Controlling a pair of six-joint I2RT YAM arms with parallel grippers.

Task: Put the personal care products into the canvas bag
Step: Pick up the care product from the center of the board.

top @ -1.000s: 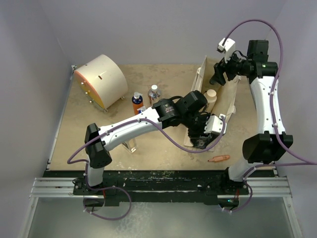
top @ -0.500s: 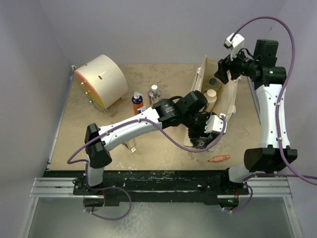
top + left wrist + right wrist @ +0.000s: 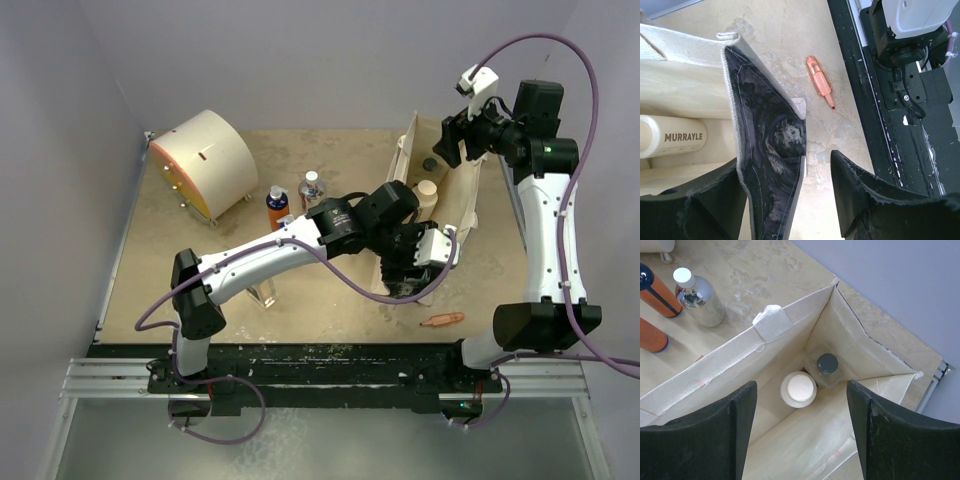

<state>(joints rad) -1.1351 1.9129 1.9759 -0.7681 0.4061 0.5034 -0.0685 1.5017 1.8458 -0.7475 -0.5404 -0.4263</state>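
Note:
The canvas bag point(image 3: 462, 195) stands open at the right of the table. Inside it, the right wrist view shows a cream-white bottle point(image 3: 798, 389) and a clear bottle with a black cap point(image 3: 826, 367). My right gripper point(image 3: 801, 386) is open and empty, high above the bag's far end point(image 3: 455, 140). My left gripper point(image 3: 785, 165) is open at the bag's near end point(image 3: 408, 262), one finger inside and one outside the dark printed panel point(image 3: 770, 145). An orange bottle with a blue cap point(image 3: 277, 207) and a silver bottle point(image 3: 311, 188) stand left of the bag. A second orange bottle point(image 3: 651, 335) stands beside them.
A large cream drum with an orange face point(image 3: 205, 160) lies at the back left. A small orange pen-like stick point(image 3: 440, 320) lies near the front edge, right of my left gripper. A clear squarish bottle point(image 3: 264, 293) stands under my left arm.
My right gripper has risen and drawn back to the right, away from the bag's far end. My left gripper has stayed at the bag's near end.

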